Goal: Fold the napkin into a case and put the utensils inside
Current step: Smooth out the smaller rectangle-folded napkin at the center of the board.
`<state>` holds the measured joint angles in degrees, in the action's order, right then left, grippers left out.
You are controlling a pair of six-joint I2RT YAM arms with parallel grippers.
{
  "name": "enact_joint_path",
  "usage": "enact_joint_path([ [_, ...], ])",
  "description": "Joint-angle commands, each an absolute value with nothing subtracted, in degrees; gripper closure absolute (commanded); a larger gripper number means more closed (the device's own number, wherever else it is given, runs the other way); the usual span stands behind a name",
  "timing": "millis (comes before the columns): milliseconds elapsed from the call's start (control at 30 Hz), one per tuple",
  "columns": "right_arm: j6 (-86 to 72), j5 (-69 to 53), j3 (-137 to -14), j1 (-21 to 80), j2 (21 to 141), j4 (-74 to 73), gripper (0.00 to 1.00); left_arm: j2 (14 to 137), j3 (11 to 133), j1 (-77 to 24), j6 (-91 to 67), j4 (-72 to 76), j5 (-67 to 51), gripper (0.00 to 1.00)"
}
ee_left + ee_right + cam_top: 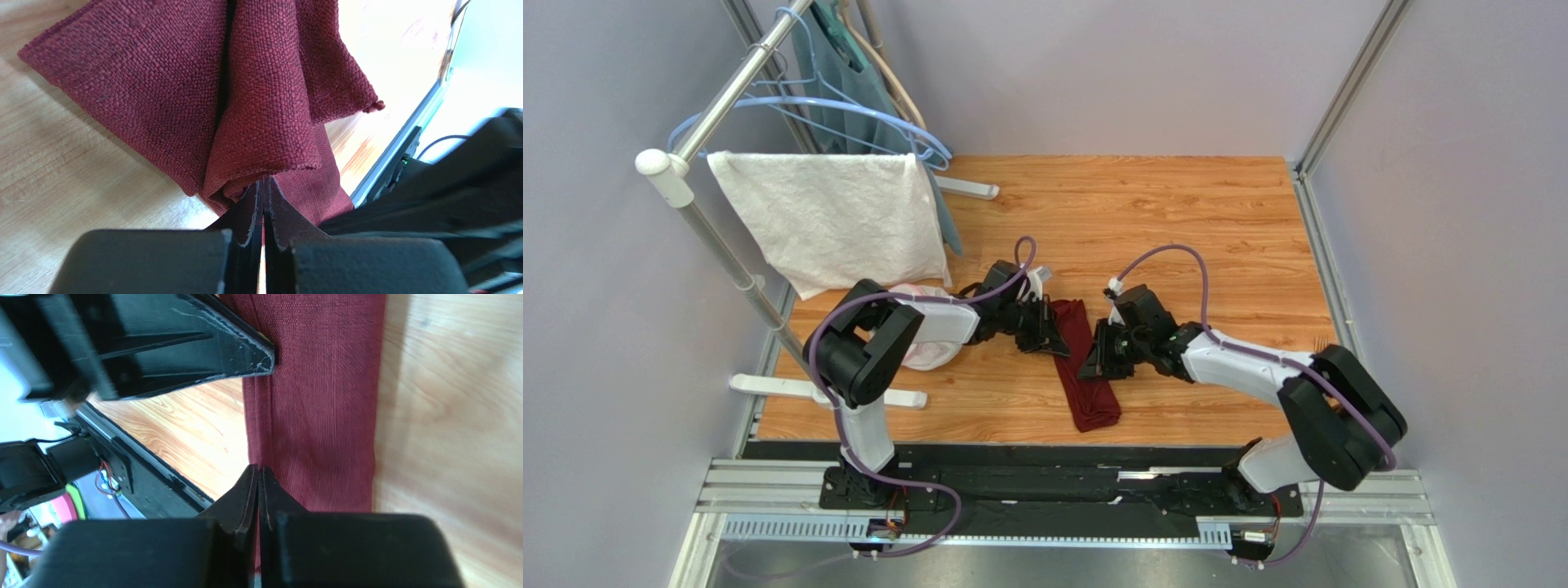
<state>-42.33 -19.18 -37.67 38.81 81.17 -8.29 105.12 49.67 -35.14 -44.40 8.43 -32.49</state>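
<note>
Two claws are at one napkin point(1087, 380), which lies as a narrow strip on the table point(1210, 233) between them. The left gripper point(265, 184) is closed on the strip's bunched far end, with layers fanning out ahead of its tips. The right gripper point(258, 471) is closed, empty, above the strip's long edge, and the cloth runs on ahead of it and to one side.

The biggest risk, I judge, is that the left claw drags the strip open, since soft cloth holds no crease. Next, the right claw has no bite at the edge, so a layer may slip free and leave the pocket uneven. Least, the left claw's bunch could fall crumpled when released.

Counted from the largest down: one table, one white towel point(836, 221) on a rack point(719, 104) well behind the left claw, one napkin, two claws. The tines of a fork show behind the right arm.
</note>
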Motion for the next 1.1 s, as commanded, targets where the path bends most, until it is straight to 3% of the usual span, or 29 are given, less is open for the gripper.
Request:
enact_joint_path([
  [0,-44.55,-25.12,-37.62,39.02,86.29,3.41,1.00,104.86,49.83,-34.72,-43.24,10.28,-32.52,1.00],
  [267,-46.49,-27.95,-32.97,41.57,92.11,11.59,1.00,103.19,49.65,-34.54,-44.03,11.95,-33.92,1.00],
  [433,-44.04,-25.49,-31.11,41.13,91.15,8.88,1.00,101.43,50.54,-34.54,-44.21,10.64,-34.98,1.00],
  [767,-43.42,-25.75,-29.10,41.31,77.35,1.22,0.91,106.00,51.33,-34.37,-42.01,7.74,-30.86,1.00],
  [1067,-48.34,-26.19,-23.47,49.92,87.27,15.99,0.94,105.64,51.68,-34.19,-41.93,6.68,-29.53,1.00],
])
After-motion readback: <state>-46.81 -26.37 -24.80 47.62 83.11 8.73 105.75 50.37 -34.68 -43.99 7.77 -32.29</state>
